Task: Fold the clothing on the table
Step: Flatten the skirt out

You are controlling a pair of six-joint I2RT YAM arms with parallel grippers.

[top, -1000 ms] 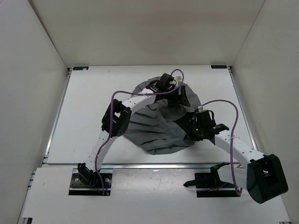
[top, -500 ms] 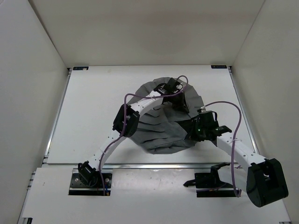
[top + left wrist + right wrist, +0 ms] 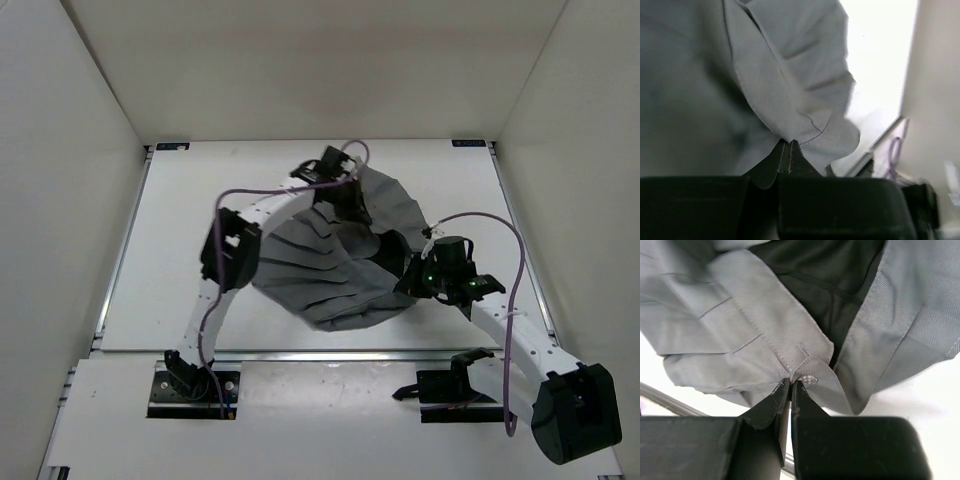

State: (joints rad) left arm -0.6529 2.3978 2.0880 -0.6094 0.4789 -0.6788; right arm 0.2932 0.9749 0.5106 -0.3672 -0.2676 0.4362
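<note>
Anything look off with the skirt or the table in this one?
Nothing damaged or spilled. The skirt lies bunched, not flat, on the table, one edge pinched in the left tool and another in the right tool, its dark inside showing between folds. That suits a fold under way.

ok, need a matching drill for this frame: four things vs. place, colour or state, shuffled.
Things:
1. left fingers
2. right fingers
3. cables
4. table

Descriptions:
A. purple
B. white
C. shut on the skirt, far side
D. shut on the skirt, right side

Pairs: 1-C, 2-D, 3-A, 4-B
</note>
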